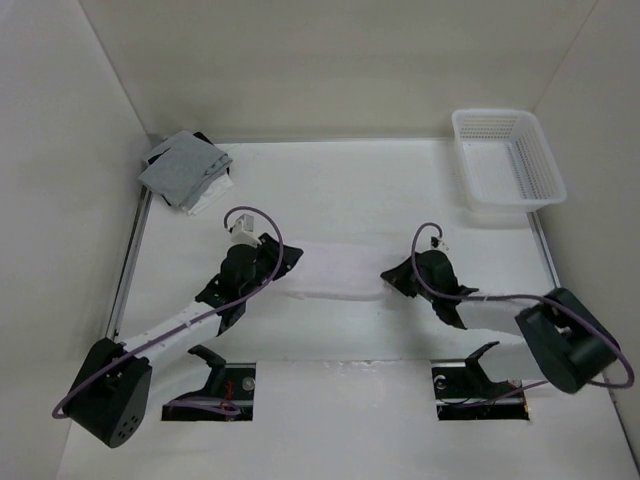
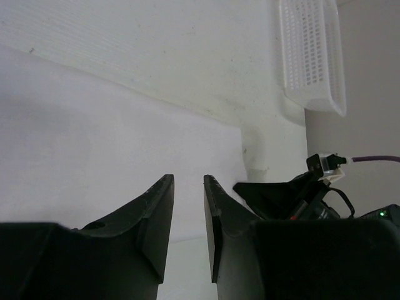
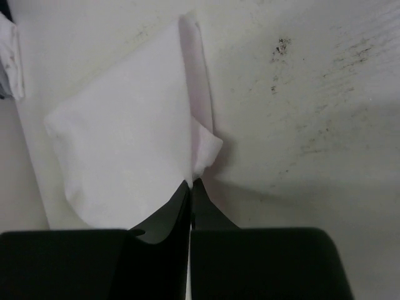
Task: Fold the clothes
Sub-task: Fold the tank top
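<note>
White table (image 1: pixel 340 190) — plain white walls (image 1: pixel 300 70) around.

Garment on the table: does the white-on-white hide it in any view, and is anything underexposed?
Top external: the garment nearly vanishes into the table, only a faint shadow marks its near edge. Left wrist: the jaws are black silhouettes without detail. Right wrist: clearest, the pink tint and folds show.
</note>
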Tool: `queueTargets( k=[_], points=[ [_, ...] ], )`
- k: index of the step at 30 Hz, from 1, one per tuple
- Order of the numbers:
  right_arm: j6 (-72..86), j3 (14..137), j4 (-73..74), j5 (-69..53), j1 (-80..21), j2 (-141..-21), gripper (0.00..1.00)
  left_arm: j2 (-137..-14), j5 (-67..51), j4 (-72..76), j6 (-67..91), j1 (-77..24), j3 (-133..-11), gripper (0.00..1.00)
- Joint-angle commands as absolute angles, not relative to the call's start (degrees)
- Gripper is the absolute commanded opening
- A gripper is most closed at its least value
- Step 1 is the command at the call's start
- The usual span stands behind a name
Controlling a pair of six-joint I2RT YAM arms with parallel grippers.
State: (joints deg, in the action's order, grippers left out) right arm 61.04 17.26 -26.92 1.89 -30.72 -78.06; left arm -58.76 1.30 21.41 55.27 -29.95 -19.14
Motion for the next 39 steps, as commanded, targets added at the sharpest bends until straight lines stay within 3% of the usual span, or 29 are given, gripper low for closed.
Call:
queueTargets(
  k=[1, 6, 11, 21, 30, 32, 35, 39],
  points=[
    [60.0, 15.8, -21.9, 8.3, -30.5, -66.5, 0.0, -59.8, 2.4, 26.8, 54.9, -31.8, -21.2, 0.25],
    [56.0, 15.8, 0.4, 12.7, -29.8, -45.0, 0.0, -62.2, 2.4, 28.3, 55.5, -34.8, -22.6, 0.25],
    [49.5, 24.0, 14.2, 14.9, -28.6, -36.8, 0.0, -63.1, 2.2, 28.6, 55.7, -36.3, -24.1, 0.26],
    [38.1, 52.5, 15.6, 17.8, -43.5, -70.2, 0.02, -56.5, 0.4, 27.7, 57.0, -32.7, -20.2, 0.27],
    [36.7, 75.6, 20.0, 17.0, -54.9, -100.2, 0.04, -47.4, -5.8, 23.5, 57.5, -22.7, -16.3, 0.28],
    [37.7, 80.0, 21.3, 17.1, -55.8, -104.8, 0.11, -46.4, -7.3, 22.8, 57.6, -20.3, -16.1, 0.28],
    [39.9, 82.4, 20.3, 17.2, -57.0, -107.1, 0.38, -45.2, -9.5, 21.6, 57.7, -16.5, -16.2, 0.3],
    [41.4, 75.3, 13.4, 16.4, -57.5, -100.0, 0.45, -46.4, -10.6, 21.1, 57.4, -15.2, -17.0, 0.3]
  ],
)
